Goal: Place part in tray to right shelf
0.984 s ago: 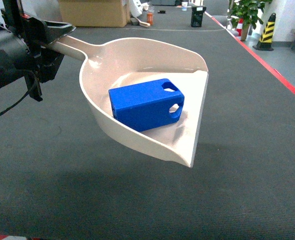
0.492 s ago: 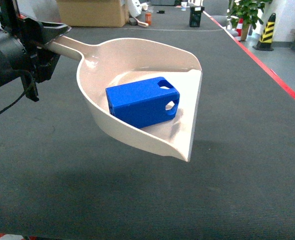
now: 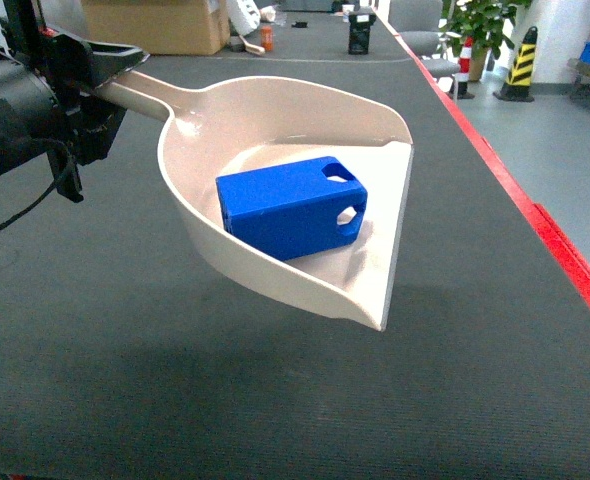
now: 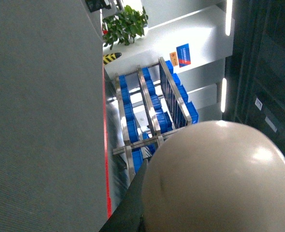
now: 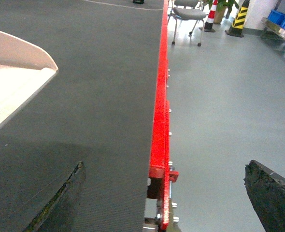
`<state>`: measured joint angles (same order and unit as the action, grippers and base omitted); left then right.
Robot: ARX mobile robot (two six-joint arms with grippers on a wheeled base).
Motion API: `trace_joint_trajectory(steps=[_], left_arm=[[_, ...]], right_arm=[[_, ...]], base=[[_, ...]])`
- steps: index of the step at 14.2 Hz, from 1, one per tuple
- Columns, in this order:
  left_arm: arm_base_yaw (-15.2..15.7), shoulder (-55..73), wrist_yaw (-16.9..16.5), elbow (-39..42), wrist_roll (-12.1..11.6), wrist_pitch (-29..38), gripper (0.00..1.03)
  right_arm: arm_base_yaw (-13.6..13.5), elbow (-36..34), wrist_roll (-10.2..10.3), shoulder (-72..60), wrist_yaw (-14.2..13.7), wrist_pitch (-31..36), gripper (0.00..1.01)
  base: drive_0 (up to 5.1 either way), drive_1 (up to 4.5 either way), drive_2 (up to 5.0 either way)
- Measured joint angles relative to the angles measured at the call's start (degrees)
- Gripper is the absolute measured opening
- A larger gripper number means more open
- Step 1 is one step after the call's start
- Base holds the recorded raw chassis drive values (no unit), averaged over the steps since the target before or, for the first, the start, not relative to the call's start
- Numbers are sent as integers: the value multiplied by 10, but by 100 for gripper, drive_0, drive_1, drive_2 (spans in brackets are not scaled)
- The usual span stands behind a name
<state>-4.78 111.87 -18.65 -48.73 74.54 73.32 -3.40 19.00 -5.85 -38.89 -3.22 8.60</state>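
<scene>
Swinging right now, the red table edge sliding into view, left gripper fingers pinching the stiff tray by its handle, right gripper fingers spread empty, the light, loose part lying inside and liable to slide.

One tray, one blue part in it. One gripper showing in the head view, two dark fingertips in the right wrist view. One cardboard box at the back, one potted plant, one striped black-and-yellow post, one chair. One steel rack, many blue crates, too blurred to count.
</scene>
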Motion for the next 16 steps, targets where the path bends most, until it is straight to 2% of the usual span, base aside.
trace_joint_trajectory(steps=[16], left_arm=[[-1, -3, -1, 0, 0, 0, 15]], right_arm=[[0, 0, 0, 0, 0, 0, 98]], base=[[479, -348, -136]])
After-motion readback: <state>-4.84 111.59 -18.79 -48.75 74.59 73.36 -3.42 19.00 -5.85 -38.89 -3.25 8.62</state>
